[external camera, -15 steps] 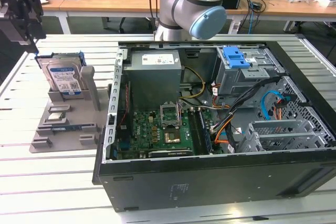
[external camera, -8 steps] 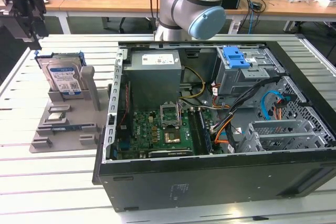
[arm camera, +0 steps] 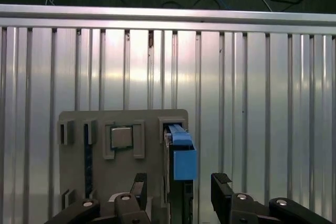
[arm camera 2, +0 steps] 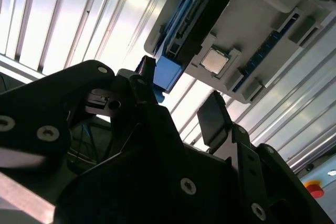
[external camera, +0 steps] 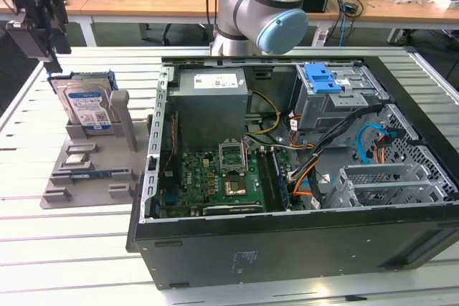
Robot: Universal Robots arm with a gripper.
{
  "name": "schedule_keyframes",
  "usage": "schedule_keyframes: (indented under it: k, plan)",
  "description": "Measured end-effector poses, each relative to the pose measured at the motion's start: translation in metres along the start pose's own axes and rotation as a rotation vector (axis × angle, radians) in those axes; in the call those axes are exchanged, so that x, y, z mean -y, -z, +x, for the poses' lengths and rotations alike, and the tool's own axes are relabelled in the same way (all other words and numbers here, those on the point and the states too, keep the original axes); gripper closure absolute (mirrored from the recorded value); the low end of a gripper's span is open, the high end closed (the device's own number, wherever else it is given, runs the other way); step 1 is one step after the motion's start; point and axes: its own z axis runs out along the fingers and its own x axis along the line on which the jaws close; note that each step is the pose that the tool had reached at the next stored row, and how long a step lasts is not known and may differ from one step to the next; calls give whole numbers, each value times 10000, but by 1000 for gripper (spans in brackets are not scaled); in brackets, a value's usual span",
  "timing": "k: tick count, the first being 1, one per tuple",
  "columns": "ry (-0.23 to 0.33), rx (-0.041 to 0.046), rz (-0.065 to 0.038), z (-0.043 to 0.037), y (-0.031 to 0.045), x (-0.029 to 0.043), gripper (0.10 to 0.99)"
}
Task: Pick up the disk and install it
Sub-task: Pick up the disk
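Overhead, at the exterior view's upper left, the hand [external camera: 54, 48] hangs wide open above the disk [external camera: 86, 102], upright in a grey holder [external camera: 107, 155] on the surface [external camera: 72, 249].

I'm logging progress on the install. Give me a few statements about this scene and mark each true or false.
1. The disk stands on edge in the grey holder, outside the computer case. True.
2. The end effector is shut on the disk. False: it is open, fingers apart and clear of the disk.
3. A small square chip lies in the same grey holder, beside the disk. True.
4. The computer case is closed up. False: its side is open and the motherboard is exposed.
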Motion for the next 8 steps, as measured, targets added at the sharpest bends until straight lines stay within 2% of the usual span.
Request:
schedule_keyframes:
  k: [3, 8]
  plan:
    - [41, -2, 0, -3, -94, 3, 486]
    - [96, -3, -2, -4, -194, 6, 486]
